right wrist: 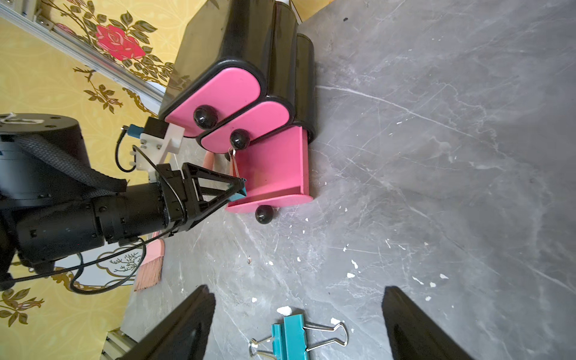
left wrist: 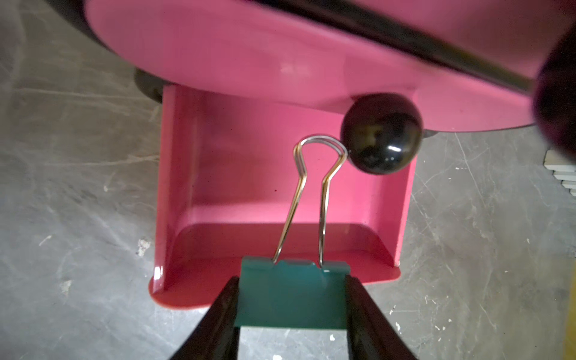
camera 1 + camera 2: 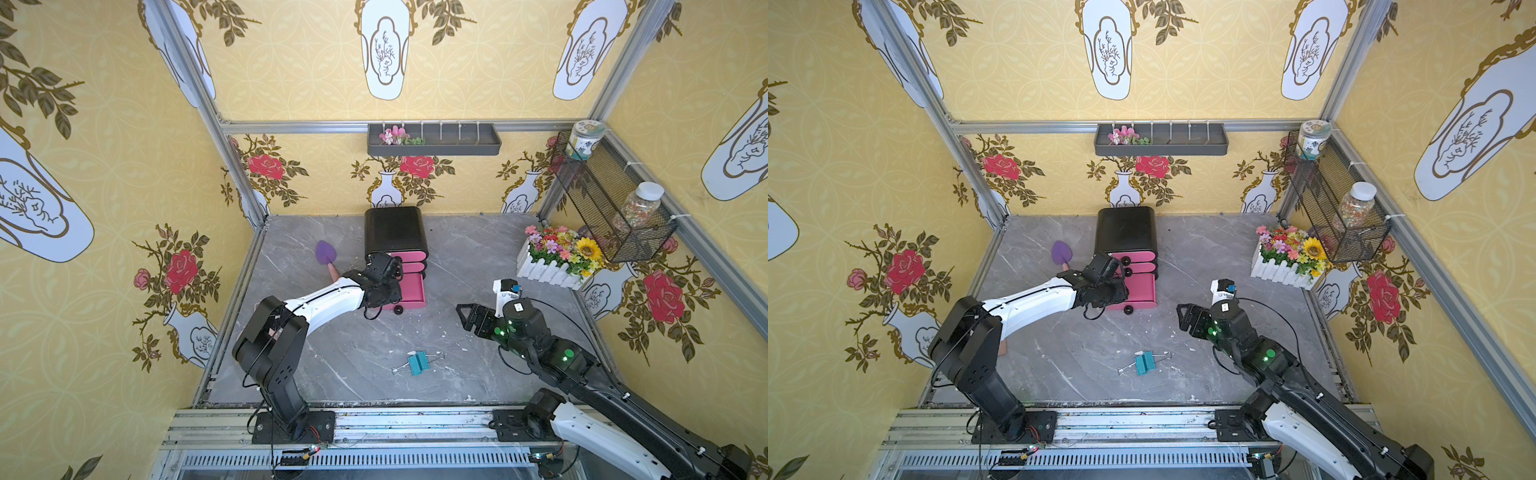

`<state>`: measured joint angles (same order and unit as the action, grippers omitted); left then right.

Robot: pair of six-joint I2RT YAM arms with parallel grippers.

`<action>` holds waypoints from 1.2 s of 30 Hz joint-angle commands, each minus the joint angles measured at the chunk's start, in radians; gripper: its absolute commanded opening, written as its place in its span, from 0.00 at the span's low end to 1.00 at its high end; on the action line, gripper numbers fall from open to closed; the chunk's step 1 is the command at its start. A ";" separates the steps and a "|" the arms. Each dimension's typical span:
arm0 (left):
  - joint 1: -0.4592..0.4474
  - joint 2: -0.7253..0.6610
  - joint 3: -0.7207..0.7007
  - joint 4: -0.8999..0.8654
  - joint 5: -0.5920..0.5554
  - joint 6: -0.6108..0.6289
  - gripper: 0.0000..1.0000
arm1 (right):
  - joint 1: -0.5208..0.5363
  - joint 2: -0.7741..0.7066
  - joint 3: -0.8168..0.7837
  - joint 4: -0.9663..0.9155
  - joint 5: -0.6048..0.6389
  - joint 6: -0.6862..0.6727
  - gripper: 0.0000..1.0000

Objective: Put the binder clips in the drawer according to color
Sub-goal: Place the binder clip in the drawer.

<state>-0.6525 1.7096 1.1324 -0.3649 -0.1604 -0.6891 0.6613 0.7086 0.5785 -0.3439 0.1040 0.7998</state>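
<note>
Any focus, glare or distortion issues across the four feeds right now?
Left wrist: held teal clip sharp, middle drawer front soft, glare spot on its knob. Right wrist: own fingers blurred, floor clips crisp. Both top views: even light, wallpaper stretched toward the edges.

A black cabinet (image 3: 395, 228) stands at the back of the grey worktop (image 3: 324, 365), with its lowest pink drawer (image 3: 413, 291) pulled out. The left pincer (image 3: 384, 293) hangs over the drawer's left side, its tips hidden under the wrist. Two teal binder clips (image 3: 417, 363) lie touching near the front edge. The right pincer (image 3: 465, 318) hovers above the worktop with jaws spread, near a white flower box (image 3: 544, 272).
</note>
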 commanded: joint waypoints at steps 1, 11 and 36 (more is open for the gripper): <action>0.002 0.011 -0.008 0.052 -0.044 0.000 0.30 | -0.001 0.002 -0.006 0.022 -0.007 0.003 0.88; 0.002 0.031 -0.027 0.082 -0.085 0.000 0.31 | -0.001 -0.001 0.000 0.001 -0.004 0.003 0.88; -0.019 -0.184 -0.122 0.077 -0.123 -0.030 0.66 | 0.052 0.147 0.041 -0.057 -0.022 -0.033 0.86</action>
<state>-0.6716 1.5684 1.0359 -0.2893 -0.2779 -0.7013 0.6956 0.7982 0.5880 -0.3759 0.0841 0.7975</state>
